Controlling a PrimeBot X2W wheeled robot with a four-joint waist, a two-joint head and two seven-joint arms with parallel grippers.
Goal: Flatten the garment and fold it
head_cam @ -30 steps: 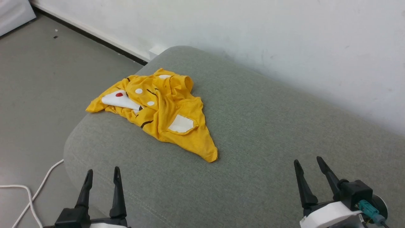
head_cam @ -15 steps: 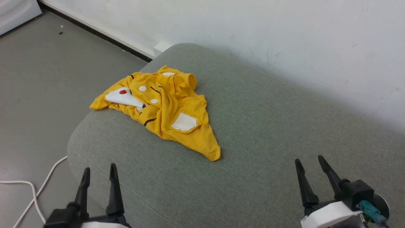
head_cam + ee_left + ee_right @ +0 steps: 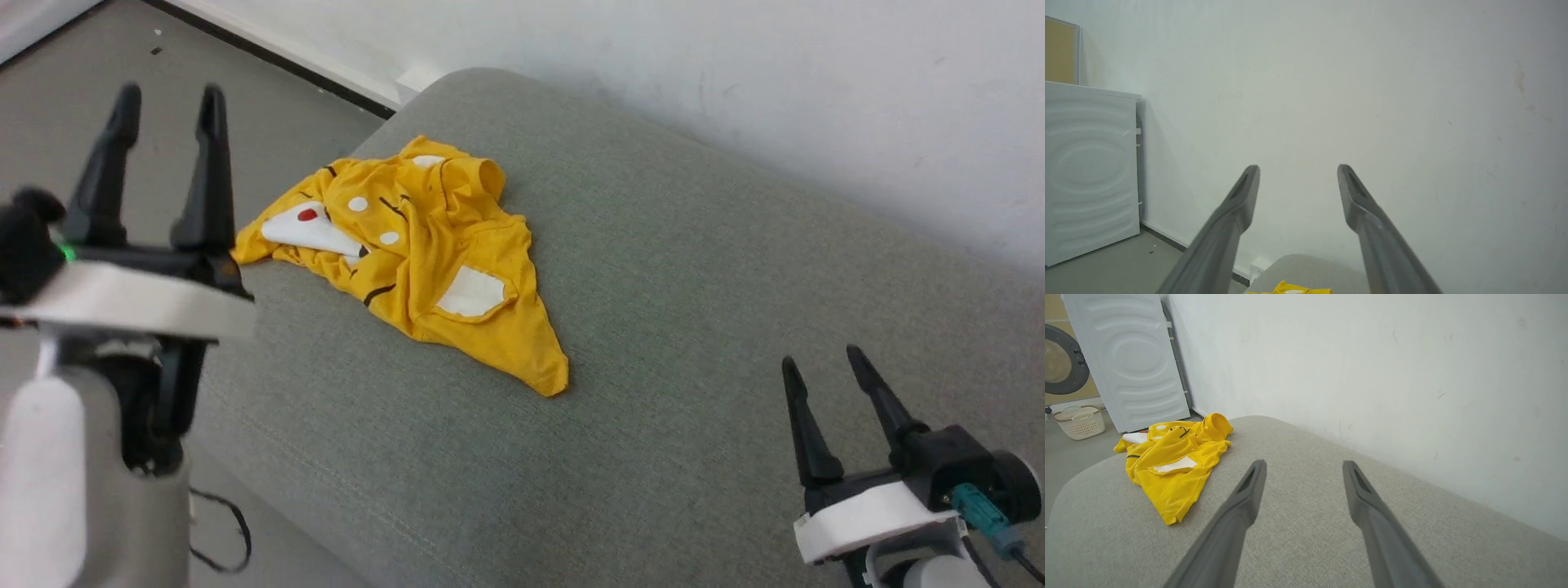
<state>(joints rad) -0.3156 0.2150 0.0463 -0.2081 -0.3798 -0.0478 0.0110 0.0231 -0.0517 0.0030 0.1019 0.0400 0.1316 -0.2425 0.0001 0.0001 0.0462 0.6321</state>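
The garment (image 3: 424, 253), a bright yellow T-shirt with white patches, a red dot and black strokes, lies crumpled on the far left part of a grey-green cushion (image 3: 669, 327). One pointed corner reaches toward the cushion's middle. My left gripper (image 3: 167, 94) is raised high at the left, open and empty, left of the garment and apart from it. In the left wrist view the left gripper (image 3: 1298, 167) faces the wall, with a sliver of garment (image 3: 1290, 289) at the bottom. My right gripper (image 3: 824, 359) hovers open low at the right, far from the garment (image 3: 1171, 461).
A white wall (image 3: 735, 82) runs behind the cushion. Grey floor (image 3: 65, 98) lies to the left. A white washing machine (image 3: 1126, 359) and a laundry basket (image 3: 1079, 422) stand beyond the cushion's far end. A black cable (image 3: 224, 539) lies on the floor.
My left arm has risen sharply, its gripper now high at the left of the head view. The right gripper stayed at about the same height. The camera shifted a little; the garment lies as before.
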